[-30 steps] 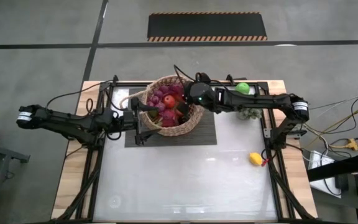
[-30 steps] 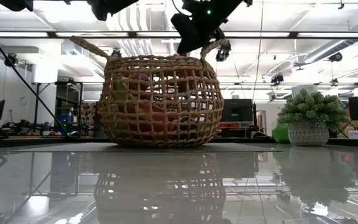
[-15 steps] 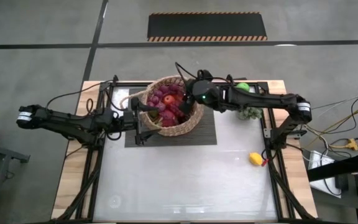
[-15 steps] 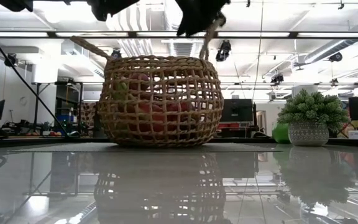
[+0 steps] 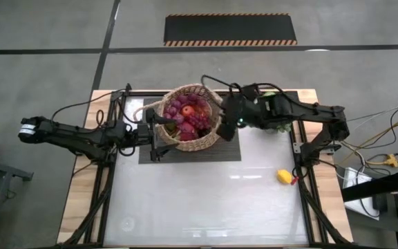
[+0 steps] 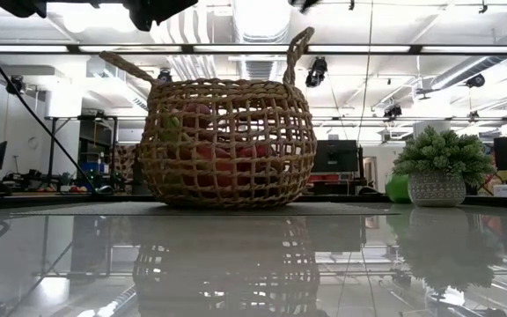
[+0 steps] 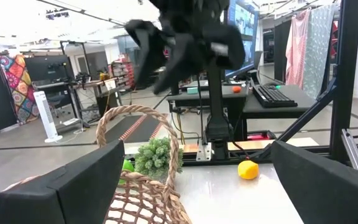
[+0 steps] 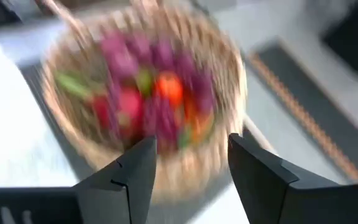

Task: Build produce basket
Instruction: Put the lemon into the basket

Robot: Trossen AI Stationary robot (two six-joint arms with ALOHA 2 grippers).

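A: So, where is everything sitting? The round tan woven wicker basket [image 5: 188, 127] is standing on the dark mat at the far middle of the table, piled with produce: purple grape bunches [image 5: 184, 109], a red apple [image 5: 188, 109], something orange showing through the weave in the low view.

B: And the loose pieces? The small yellow lemon [image 5: 283, 176] is lying on the bare tabletop at the near right, well apart from the basket. A green apple [image 5: 270, 97] is showing at the far right, partly under the arm, beside the grey-green leafy clump in its pot [image 6: 438, 177].

A: The right gripper [image 5: 229, 126] is hanging just right of the basket rim, outside it. Its fingers [image 8: 255, 174] are standing spread with nothing between them; the wrist view is looking back past them at the fruit inside.

B: The left gripper [image 5: 159, 131] is sitting at the basket's left side, by the loop handle [image 7: 138, 134], fingers [image 7: 86, 183] spread wide and empty.

A: Which arm is nearer the lemon? The right one, plainly. The lemon is lying to the near right of that gripper, with the basket between it and the left arm.

B: Being near-round, the lemon has no long axis that matters much. My guess is that a reach toward the near right is coming.
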